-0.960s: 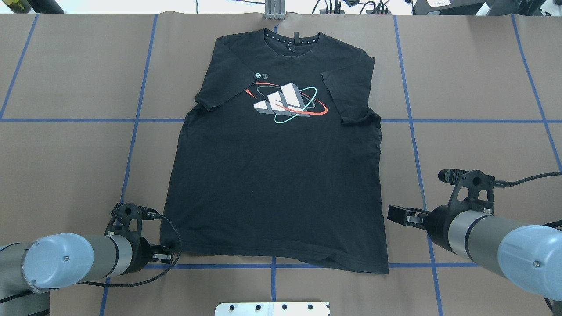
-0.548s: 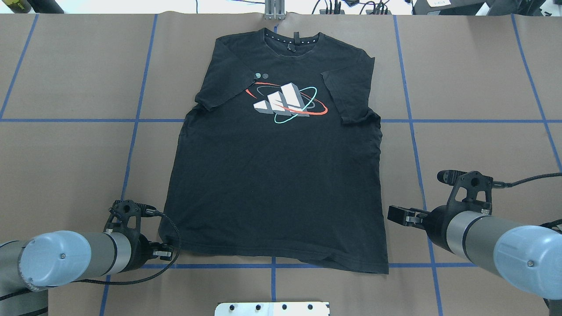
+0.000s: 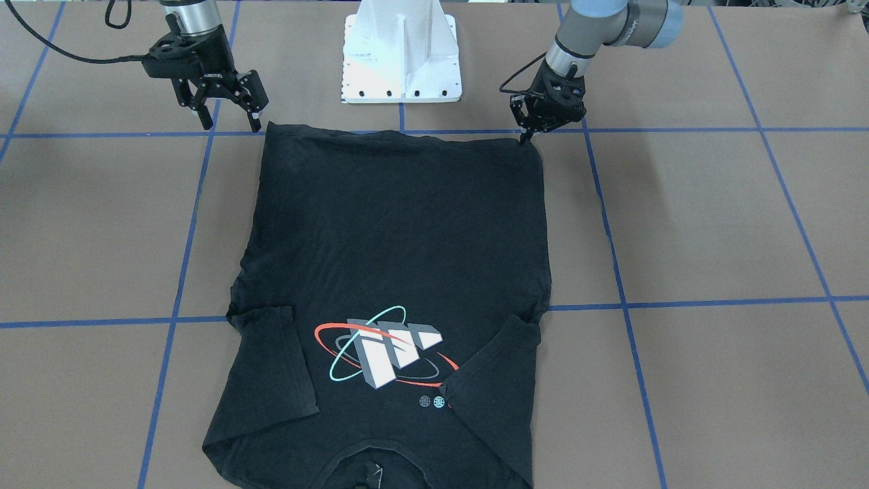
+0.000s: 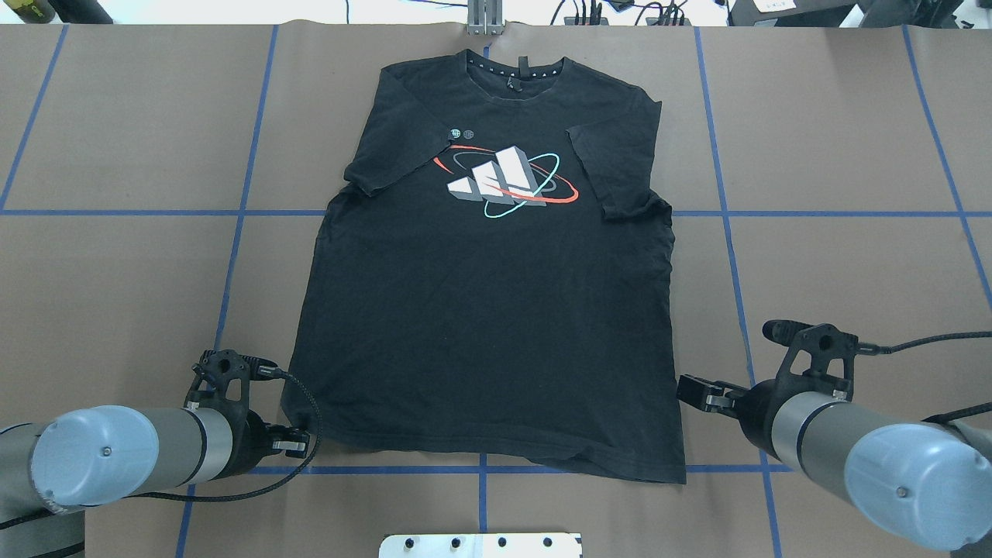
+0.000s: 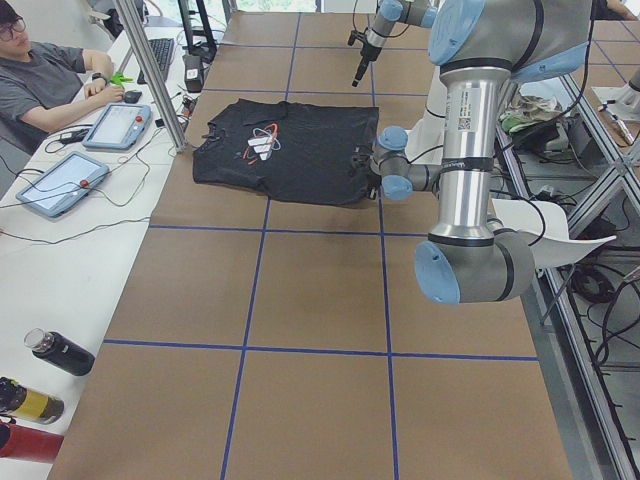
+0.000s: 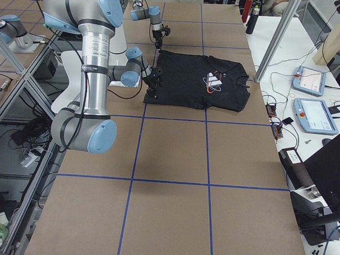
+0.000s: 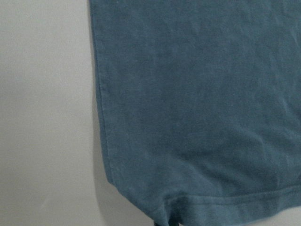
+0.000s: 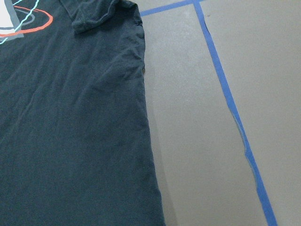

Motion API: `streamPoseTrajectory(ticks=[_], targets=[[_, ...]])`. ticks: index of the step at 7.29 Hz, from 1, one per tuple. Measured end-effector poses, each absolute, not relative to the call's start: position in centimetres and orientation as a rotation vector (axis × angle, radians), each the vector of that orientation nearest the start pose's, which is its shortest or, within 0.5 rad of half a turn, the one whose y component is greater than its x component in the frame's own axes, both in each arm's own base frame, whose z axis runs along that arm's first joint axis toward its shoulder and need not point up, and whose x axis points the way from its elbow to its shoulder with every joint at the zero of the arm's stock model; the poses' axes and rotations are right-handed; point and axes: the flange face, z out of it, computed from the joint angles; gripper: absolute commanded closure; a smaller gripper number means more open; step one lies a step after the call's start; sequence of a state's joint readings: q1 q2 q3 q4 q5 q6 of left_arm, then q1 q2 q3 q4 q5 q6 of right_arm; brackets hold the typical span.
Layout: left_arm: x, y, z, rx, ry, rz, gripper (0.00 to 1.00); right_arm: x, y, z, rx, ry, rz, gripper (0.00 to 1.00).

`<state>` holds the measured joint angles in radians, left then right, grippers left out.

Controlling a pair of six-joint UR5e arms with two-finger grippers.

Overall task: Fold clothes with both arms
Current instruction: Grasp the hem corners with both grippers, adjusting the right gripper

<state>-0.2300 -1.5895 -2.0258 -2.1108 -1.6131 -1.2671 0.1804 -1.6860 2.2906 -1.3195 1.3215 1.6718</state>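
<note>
A black T-shirt (image 4: 480, 310) lies flat, print side up, in the middle of a brown counter (image 4: 116, 271) crossed by blue tape lines (image 4: 232, 256). Its collar points away from the robot and its hem lies nearest the robot. Both short sleeves are folded inward onto the chest, either side of a grey-white block print (image 4: 502, 183) ringed by red and teal ovals. The left fingers (image 3: 527, 136) are drawn together on the hem corner on that side, where the cloth puckers slightly. The right fingers (image 3: 253, 121) are spread wide, holding nothing, just beside the opposite hem corner. A white pedestal (image 3: 400, 54) stands behind the hem.
</note>
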Motion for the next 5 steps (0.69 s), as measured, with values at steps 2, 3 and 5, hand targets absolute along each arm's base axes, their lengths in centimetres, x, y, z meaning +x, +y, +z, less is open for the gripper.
streamPoseTrajectory(ticks=[2,3,5], targets=[[45.1,-24.0,37.5,0.247,0.989,0.080,1.00,-40.0,-20.5,35.5,0.263,-0.858,0.430,0.12],[45.1,-24.1,37.4,0.258,0.988,0.074,1.00,-41.4,-19.2,36.0,0.268,-0.862,0.464,0.18],[45.0,-24.3,37.2,0.279,0.985,0.062,1.00,-43.9,-17.2,37.1,0.273,-0.862,0.499,0.30]])
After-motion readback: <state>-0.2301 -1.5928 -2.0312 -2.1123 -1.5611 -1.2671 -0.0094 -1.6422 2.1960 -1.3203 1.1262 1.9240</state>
